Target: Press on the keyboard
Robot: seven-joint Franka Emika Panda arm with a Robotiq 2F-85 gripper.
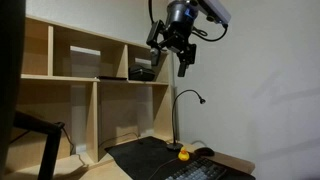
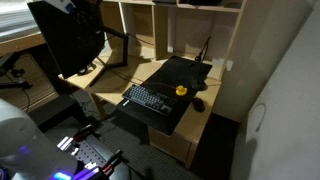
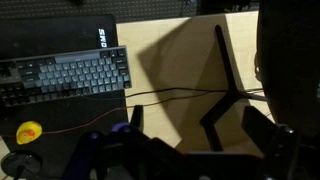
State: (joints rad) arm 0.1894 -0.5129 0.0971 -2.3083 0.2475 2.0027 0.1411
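The keyboard [image 2: 148,99] is dark with rows of small keys and lies on a black mat [image 2: 178,72] on the wooden desk. It shows at the bottom edge of an exterior view [image 1: 205,171] and at the upper left of the wrist view [image 3: 65,75]. My gripper [image 1: 172,48] hangs high above the desk, level with the upper shelf and well clear of the keyboard. In the wrist view my gripper [image 3: 198,130] has its fingers spread apart with only the desk, cables and the dark foot of the monitor stand between them. It is open and empty.
A small yellow object [image 2: 181,90] [image 3: 29,131] sits on the mat beside the keyboard, with a dark mouse [image 2: 199,103] near it. A gooseneck lamp [image 1: 178,110] stands behind. A thin cable [image 3: 170,95] crosses the desk. Wooden shelves [image 1: 90,70] back the desk; a monitor [image 2: 70,40] stands aside.
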